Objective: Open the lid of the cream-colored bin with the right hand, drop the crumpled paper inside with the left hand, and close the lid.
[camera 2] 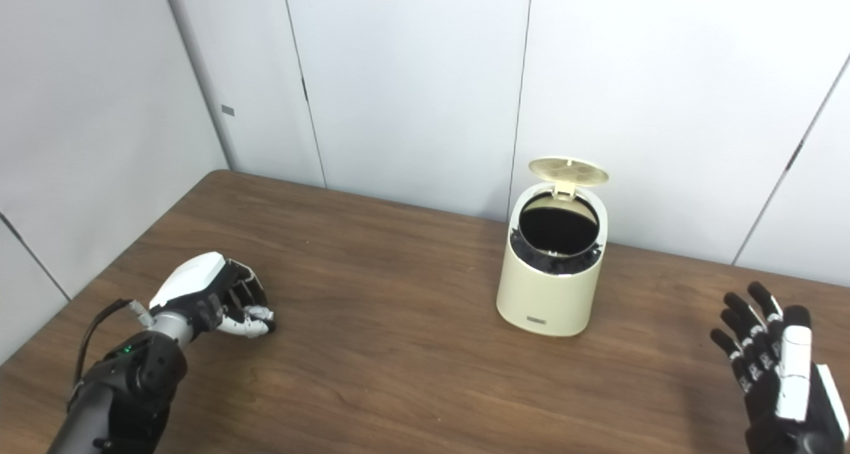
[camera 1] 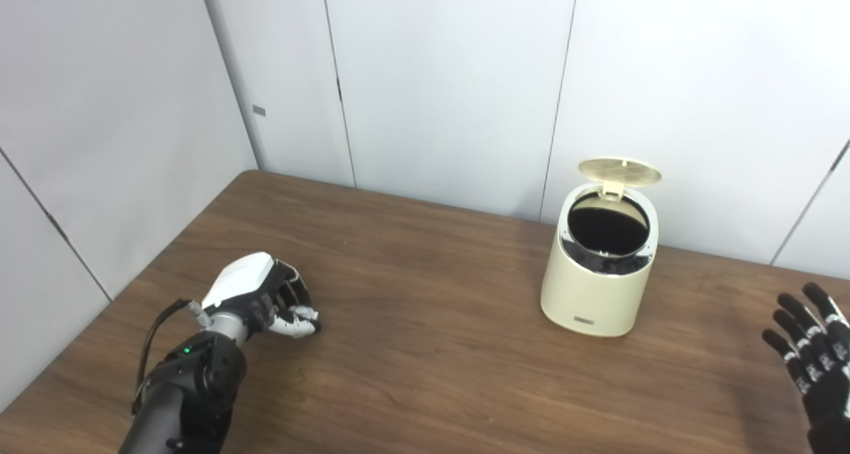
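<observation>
The cream-colored bin point(camera 1: 601, 278) stands upright on the table, right of centre. Its round lid point(camera 1: 620, 170) is swung up and back on its hinge, and the dark, black-lined inside shows. My left hand point(camera 1: 262, 295) rests low on the table at the left, far from the bin. Its fingers are curled around a small white lump, the crumpled paper point(camera 1: 302, 324), which is mostly hidden by them. My right hand point(camera 2: 773, 368) hovers at the right edge, open with fingers spread, well clear of the bin and holding nothing.
The brown wooden table point(camera 1: 425, 374) reaches back to white wall panels point(camera 1: 445, 75) close behind the bin. Its left edge runs diagonally beside my left arm. Bare wood lies between my two hands and in front of the bin.
</observation>
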Robot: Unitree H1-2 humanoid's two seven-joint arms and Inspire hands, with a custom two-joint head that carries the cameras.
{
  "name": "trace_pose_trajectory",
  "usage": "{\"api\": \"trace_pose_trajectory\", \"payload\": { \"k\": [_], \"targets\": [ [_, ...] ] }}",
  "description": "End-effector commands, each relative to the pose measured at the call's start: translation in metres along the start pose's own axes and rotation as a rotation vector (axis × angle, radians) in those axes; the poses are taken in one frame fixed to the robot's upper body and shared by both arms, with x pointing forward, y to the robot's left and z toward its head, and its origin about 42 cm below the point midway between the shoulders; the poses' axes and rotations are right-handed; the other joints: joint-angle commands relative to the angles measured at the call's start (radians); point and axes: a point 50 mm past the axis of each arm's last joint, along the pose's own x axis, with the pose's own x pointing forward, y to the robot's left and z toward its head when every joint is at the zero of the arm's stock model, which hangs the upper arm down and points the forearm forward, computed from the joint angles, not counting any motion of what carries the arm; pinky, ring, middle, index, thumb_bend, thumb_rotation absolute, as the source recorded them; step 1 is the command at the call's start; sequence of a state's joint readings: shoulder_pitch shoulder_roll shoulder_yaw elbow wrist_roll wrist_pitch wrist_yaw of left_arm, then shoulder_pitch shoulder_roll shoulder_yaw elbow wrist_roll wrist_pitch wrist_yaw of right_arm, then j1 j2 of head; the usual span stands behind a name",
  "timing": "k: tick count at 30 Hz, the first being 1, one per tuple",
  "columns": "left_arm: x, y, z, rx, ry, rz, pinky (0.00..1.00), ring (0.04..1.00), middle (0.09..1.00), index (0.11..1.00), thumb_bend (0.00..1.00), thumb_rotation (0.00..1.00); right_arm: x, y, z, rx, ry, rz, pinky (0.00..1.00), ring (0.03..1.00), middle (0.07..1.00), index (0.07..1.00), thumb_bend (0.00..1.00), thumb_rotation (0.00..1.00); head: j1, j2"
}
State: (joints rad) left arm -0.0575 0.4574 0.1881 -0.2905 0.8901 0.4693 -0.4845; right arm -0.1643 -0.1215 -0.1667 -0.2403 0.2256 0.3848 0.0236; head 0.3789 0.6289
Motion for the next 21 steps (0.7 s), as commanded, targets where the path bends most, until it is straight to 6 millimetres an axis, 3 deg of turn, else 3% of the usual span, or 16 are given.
{"api": "trace_pose_trajectory", "payload": {
  "k": [1,14,21],
  "targets": [
    [0.005,0.024,0.003,0.037,-0.007,0.079,0.44,0.452,0.518,0.467,0.5,0.0,0.005,0.004,0.019,0.012,-0.087,0.018,0.87,0.91,0.876,0.914,0.62,1.0,0.001,0.002],
    [0.005,0.022,0.006,0.072,-0.009,0.079,0.43,0.438,0.504,0.474,0.5,0.0,0.006,-0.002,0.017,0.023,-0.088,0.017,0.93,0.914,0.845,0.888,0.66,1.0,0.0,0.003],
    [0.0,0.028,0.02,0.036,-0.071,0.112,0.44,0.449,0.522,0.459,0.5,0.0,0.006,-0.003,0.016,0.027,-0.086,0.022,0.96,0.929,0.852,0.89,0.63,1.0,-0.018,0.009]
  ]
}}
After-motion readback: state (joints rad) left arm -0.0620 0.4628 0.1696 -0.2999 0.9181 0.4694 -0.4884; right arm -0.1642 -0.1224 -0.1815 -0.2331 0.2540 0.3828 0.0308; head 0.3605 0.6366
